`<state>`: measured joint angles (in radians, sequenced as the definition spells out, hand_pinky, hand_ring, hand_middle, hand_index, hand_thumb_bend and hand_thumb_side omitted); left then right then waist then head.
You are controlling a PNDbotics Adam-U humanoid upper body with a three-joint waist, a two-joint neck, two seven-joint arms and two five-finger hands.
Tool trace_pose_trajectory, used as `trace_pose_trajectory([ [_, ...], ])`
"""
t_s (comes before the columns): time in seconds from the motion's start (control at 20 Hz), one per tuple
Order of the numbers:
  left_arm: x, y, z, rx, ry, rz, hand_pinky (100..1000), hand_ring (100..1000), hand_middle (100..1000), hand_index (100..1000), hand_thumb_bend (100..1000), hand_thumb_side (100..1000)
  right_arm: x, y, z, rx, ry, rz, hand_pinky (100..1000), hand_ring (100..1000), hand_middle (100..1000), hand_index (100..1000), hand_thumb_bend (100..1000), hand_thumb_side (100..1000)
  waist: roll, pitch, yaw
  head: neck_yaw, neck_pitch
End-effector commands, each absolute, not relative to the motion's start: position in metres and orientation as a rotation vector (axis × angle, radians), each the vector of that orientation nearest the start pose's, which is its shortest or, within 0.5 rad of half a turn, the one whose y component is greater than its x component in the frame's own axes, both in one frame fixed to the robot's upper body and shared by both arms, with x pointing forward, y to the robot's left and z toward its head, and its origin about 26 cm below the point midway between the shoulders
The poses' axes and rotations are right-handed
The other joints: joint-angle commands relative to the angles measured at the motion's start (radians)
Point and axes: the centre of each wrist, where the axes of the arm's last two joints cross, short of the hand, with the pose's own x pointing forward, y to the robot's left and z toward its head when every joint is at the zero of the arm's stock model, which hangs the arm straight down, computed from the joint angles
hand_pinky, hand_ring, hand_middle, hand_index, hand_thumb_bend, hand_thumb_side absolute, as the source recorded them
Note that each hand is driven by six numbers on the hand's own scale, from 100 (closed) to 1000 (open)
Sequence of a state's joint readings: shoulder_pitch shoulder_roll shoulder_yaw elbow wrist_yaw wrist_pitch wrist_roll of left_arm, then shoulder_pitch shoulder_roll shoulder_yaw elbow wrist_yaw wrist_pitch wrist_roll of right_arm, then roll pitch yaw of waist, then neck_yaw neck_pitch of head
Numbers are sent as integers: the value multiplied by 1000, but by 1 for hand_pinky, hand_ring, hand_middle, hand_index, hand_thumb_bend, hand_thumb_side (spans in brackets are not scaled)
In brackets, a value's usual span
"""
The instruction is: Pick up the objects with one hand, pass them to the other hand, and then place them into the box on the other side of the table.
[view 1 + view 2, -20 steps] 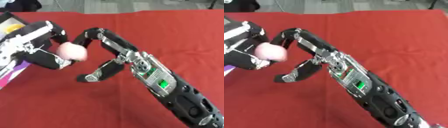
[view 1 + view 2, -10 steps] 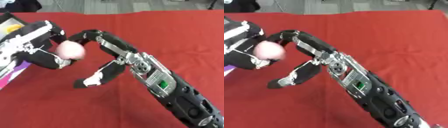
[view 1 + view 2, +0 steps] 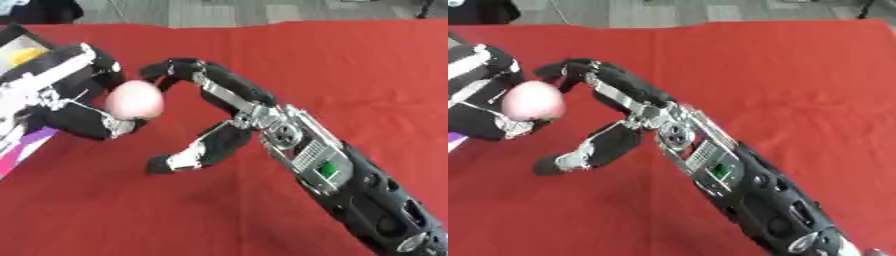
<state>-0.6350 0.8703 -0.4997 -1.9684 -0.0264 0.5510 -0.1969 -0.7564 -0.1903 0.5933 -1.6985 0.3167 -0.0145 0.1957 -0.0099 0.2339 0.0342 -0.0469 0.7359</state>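
A pale pink ball (image 3: 134, 99) sits in my left hand (image 3: 72, 119) at the left of the view, with the hand's fingers curled round it. My right hand (image 3: 252, 111) reaches in from the lower right and stands open. Its fingers (image 3: 188, 70) arch over the top right of the ball, close to it or just touching. Its thumb (image 3: 198, 152) hangs spread well below the ball, clear of it. The box (image 3: 12, 37) shows only as a dark corner at the far left edge, with something yellow (image 3: 25, 55) inside, and a purple, pink and white side under my left hand.
A red cloth (image 3: 350, 65) covers the whole table. A purple and white edge (image 3: 24, 150) of the box shows under my left hand at the lower left. Grey floor lies beyond the table's far edge.
My right hand has spread wider: the thumb has dropped down and left, away from the ball, and the fingers have stretched further over it. The ball stays in my left hand.
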Motion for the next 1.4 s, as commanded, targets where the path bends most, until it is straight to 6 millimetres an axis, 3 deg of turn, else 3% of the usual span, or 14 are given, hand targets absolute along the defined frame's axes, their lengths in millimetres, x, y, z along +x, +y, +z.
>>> trace_pose_trajectory([
  [0.05, 302, 228, 264, 519, -1595, -1209, 754, 542, 428, 409, 408, 100, 323, -59, 218, 71, -2259, 1380, 943, 780, 800, 912, 695, 494, -4, 1, 1, 3, -13],
  [0.4, 300, 244, 265, 599, -1604, -1145, 754, 542, 427, 407, 411, 100, 323, -63, 220, 48, -2266, 1377, 941, 782, 802, 913, 694, 497, -6, 2, 1, 20, -17],
  [0.65, 302, 265, 267, 711, -1619, -1037, 757, 541, 429, 407, 416, 100, 324, -68, 223, 26, -2273, 1379, 939, 781, 803, 912, 686, 501, -9, 0, 1, 71, -27],
  [1.05, 323, 300, 261, 783, -1586, -803, 764, 543, 430, 404, 432, 100, 324, -75, 229, 4, -2288, 1363, 937, 780, 802, 910, 687, 499, -18, -2, 5, 152, -48],
  [1.1, 325, 303, 261, 786, -1581, -780, 764, 543, 431, 404, 433, 100, 324, -76, 231, 0, -2292, 1358, 937, 780, 802, 910, 648, 516, -19, -2, 6, 162, -51],
  [1.15, 328, 307, 260, 790, -1576, -760, 764, 543, 430, 404, 434, 100, 324, -78, 233, -6, -2297, 1354, 936, 780, 802, 910, 686, 498, -20, -2, 7, 171, -53],
  [1.4, 341, 325, 254, 821, -1538, -662, 766, 545, 432, 404, 442, 100, 324, -82, 240, -19, -2319, 1330, 936, 779, 801, 909, 683, 497, -26, 1, 9, 200, -62],
])
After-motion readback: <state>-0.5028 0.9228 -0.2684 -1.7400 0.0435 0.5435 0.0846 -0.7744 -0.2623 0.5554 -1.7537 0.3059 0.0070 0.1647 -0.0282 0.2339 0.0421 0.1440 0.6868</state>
